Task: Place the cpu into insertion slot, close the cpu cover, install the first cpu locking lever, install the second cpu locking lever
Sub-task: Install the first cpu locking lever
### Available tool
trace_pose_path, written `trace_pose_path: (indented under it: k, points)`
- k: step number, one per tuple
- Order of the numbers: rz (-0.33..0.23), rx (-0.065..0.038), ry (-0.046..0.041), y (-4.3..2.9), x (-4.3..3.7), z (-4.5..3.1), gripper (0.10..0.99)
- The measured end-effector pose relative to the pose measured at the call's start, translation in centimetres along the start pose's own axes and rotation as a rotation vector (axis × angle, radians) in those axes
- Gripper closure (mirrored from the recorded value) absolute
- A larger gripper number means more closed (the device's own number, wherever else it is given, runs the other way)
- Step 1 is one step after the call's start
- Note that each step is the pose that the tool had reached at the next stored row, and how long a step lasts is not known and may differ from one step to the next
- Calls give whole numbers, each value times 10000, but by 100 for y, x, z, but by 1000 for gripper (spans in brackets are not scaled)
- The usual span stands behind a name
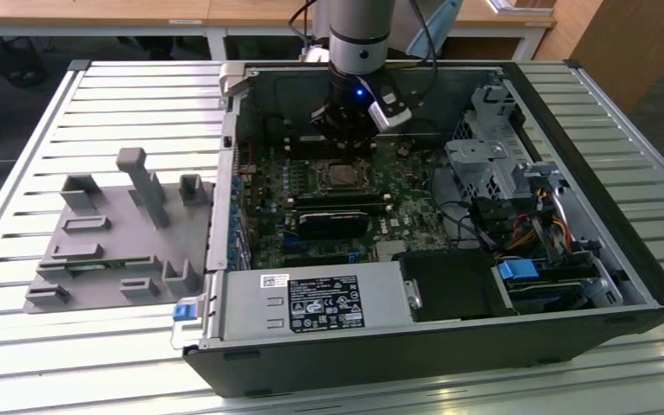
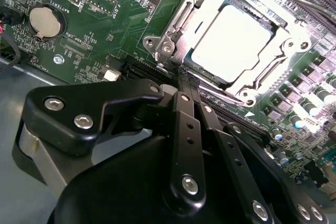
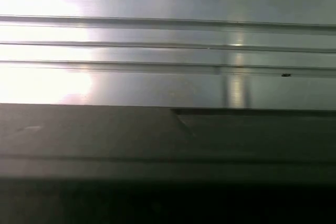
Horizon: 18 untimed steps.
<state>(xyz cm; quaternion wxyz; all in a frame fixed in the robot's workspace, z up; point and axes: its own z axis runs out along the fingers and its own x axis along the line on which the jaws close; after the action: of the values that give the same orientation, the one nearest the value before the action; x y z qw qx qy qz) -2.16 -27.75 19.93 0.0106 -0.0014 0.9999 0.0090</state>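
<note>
Your end effector [image 1: 344,130] is down inside the open computer case [image 1: 609,285] in the exterior view, parked over the green motherboard [image 1: 407,186] right at the far edge of the insertion slot [image 1: 341,175]. The arm [image 1: 361,35] comes straight down from above.

In the second wrist view you get the close-up: the cpu [image 2: 231,43] is already sitting in the insertion slot [image 2: 184,19], silver top facing up, and the cpu cover [image 2: 286,38] is lying flat around it, framing the chip through its window. The end effector [image 2: 185,85] has its black fingers [image 2: 181,129] pressed together, with nothing between them. The tips come to a point just at the socket's edge, near the corner of the cover frame where the thin metal lever [image 2: 220,94] runs alongside. You can't quite tell if the tip is touching that lever or only hovering next to it.

A round coin battery [image 2: 46,20] sits well off to the side on the board.

The case rests on the slatted metal bench [image 1: 90,95], with a grey fixture tray [image 1: 113,242] beside it on the exterior view's left. The first wrist view shows the bench slats [image 3: 168,35] and a dark edge [image 3: 168,145].
</note>
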Motion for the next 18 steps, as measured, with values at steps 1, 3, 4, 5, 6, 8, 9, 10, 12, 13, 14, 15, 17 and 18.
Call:
trace_pose_path:
  k: [1,3,4,5,6,8,9,10,12,13,14,15,17,18]
  points:
    - [0,-2,-2,1,-1,-4,980]
    - [0,4,3,0,0,-14,980]
    - [0,8,3,-1,0,-14,980]
    - [-1,20,2,0,0,-13,980]
    - [-1,34,3,-1,0,-14,980]
    - [-1,73,5,-1,0,-9,980]
    - [-1,91,5,-1,0,-5,980]
    - [-2,108,6,-1,0,-3,980]
    - [-2,139,7,-2,1,3,980]
    - [-2,152,6,-2,1,7,980]
    - [-3,159,4,-1,0,9,980]
    - [-3,163,3,0,0,12,980]
    - [-3,171,6,0,1,18,980]
    - [-2,175,8,0,1,22,980]
